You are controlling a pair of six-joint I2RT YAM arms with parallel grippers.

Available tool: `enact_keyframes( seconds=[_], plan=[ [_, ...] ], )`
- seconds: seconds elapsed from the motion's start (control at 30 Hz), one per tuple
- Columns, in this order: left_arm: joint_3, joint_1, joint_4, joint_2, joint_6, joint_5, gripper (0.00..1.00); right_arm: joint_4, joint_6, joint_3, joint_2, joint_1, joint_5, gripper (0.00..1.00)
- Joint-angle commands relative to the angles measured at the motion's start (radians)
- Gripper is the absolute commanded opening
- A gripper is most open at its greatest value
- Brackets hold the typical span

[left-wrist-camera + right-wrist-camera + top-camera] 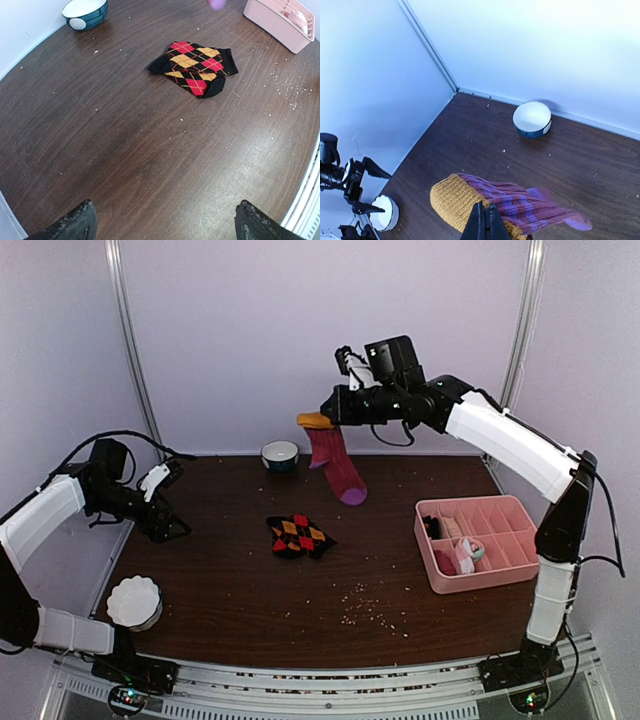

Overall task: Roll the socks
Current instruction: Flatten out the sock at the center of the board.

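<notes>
Left wrist view cuts the striped sock (216,4) to a purple tip, shows the left tool's (167,222) wide-apart fingertips and the argyle sock (195,65) flat mid-surface (125,150), while top external shows the right tool (330,410) clamped on the striped sock's orange end, dangling near the far edge.

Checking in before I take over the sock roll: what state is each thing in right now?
Purple striped sock: hanging in the air, pinched near its orange end.
Right gripper: shut on the purple striped sock.
Argyle sock: lying bunched on the table, not held.
Left gripper: open, empty, above the table.
Teal bowl: upright, empty.
White ribbed cup: upright.
Pink tray: open-topped, rolled bundles in several compartments.
</notes>
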Motion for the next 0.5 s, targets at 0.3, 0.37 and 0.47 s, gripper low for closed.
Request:
enact_keyframes(
  seconds=[0.3, 0.37, 0.47],
  plan=[
    [0.043, -0.046, 0.007, 0.051, 0.029, -0.027, 0.98, 0.404, 0.26, -0.78, -0.166, 0.11, -0.051, 0.0],
    [0.045, -0.06, 0.006, 0.059, 0.033, -0.03, 0.98, 0.439, 0.311, -0.848, -0.156, 0.16, -0.079, 0.0],
    [0.055, -0.089, 0.006, 0.063, 0.034, -0.037, 0.98, 0.463, 0.373, -0.89, -0.154, 0.213, -0.1, 0.0]
  ],
)
